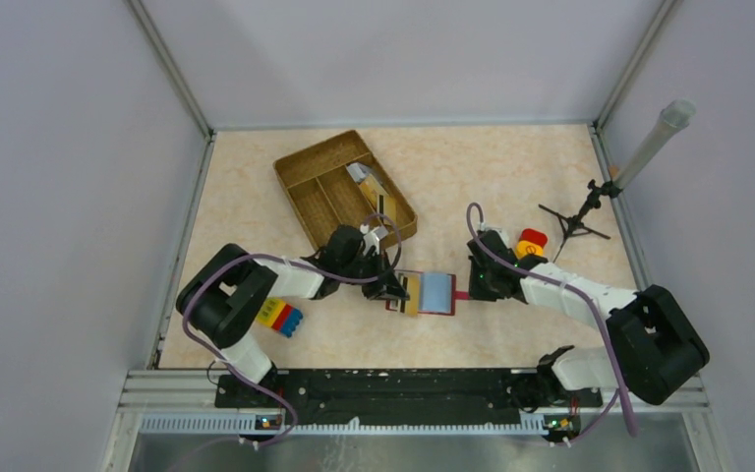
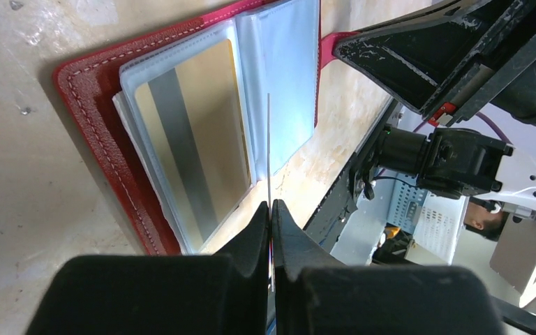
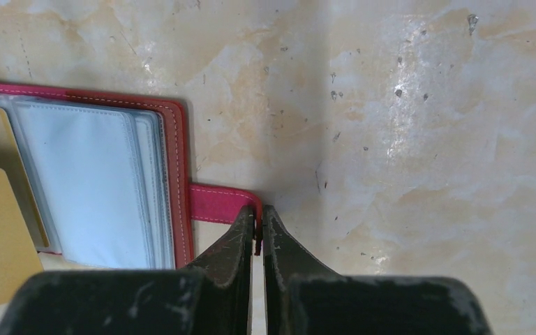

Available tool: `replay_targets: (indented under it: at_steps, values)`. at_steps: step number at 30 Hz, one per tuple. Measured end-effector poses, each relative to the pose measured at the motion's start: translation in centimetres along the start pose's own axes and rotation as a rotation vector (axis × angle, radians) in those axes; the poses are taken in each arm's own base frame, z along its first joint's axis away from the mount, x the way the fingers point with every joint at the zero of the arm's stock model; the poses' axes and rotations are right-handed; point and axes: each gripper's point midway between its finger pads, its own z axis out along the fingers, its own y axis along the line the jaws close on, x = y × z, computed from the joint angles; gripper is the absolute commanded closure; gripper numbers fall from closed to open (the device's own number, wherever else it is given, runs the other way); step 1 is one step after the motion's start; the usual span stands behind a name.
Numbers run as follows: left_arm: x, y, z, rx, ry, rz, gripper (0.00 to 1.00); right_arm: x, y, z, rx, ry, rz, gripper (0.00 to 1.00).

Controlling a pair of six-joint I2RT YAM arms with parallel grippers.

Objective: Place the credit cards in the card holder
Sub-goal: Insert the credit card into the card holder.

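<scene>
Left wrist view: gripping a thin credit card (image 2: 269, 139) edge-on in the left claw (image 2: 271, 209), fully clenched, fingertips pressed against both faces. Held upright over the open card holder (image 2: 94, 139), near the inner edge of its clear sleeves (image 2: 283, 84); cannot tell whether touching them. Already sleeved on the left page: a tan-gold card (image 2: 202, 153) with a silver stripe.

Right wrist view: pinching the card holder's pink tab (image 3: 216, 202) with the right claw (image 3: 258, 213), clenched at the tab's rounded end, low over the worktop (image 3: 405, 139).

Top external view: lying flat and open on the worktop between the two claws, red cover down, sleeves up. Left claw at the holder's left edge, right claw at its right, facing each other across it. Behind the left arm, a wicker tray (image 1: 305, 182) with dividers, more cards (image 1: 372, 182) leaning in its right-hand compartment. Tucked beside the left arm's elbow, a yellow-red-blue toy block (image 1: 280, 317). Just behind the right claw, a red-and-yellow button (image 1: 531, 241); farther right, a small black tripod (image 1: 575, 224) carrying a grey tube (image 1: 654, 143), well apart from the holder.
</scene>
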Motion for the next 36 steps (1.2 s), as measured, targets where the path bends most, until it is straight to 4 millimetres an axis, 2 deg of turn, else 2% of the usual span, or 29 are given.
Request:
replay_targets:
  at_steps: [36]
  values:
    - [-0.5,1.0,1.8,0.008,0.021,-0.036,1.00,-0.1,0.0,0.1,0.003,-0.004,-0.001,1.00]
